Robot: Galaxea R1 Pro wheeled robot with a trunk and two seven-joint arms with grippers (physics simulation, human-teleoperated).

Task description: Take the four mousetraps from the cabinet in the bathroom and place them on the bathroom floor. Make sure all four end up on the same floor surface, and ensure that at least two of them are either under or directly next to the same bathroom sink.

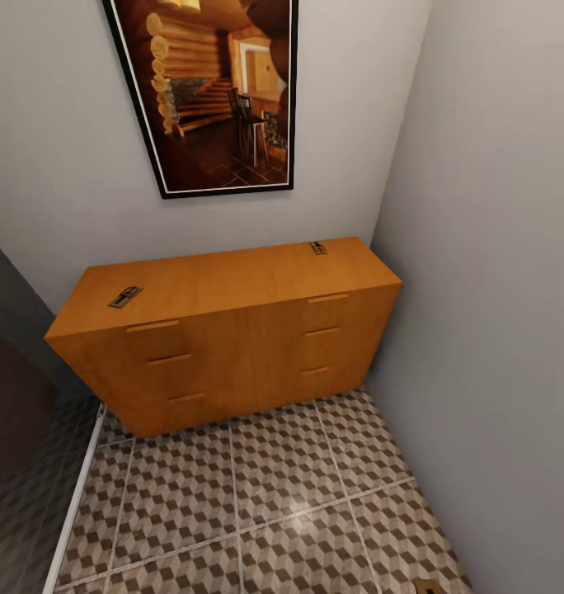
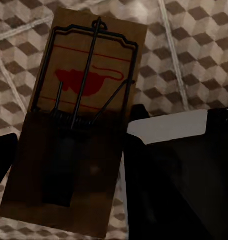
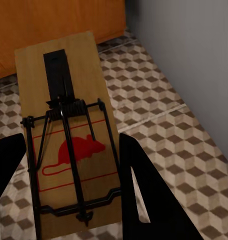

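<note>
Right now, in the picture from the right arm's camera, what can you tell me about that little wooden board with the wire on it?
It is a mousetrap: a flat, tan, rectangular board that looks like wood. On it sit a dark wire frame, a coiled spring across the middle, a black strip at one end and a printed red mouse with red lines. It is held between the right arm's two dark fingers, one along each long edge, above the cube-patterned floor tiles. The wire bar lies flat on the board.
</note>
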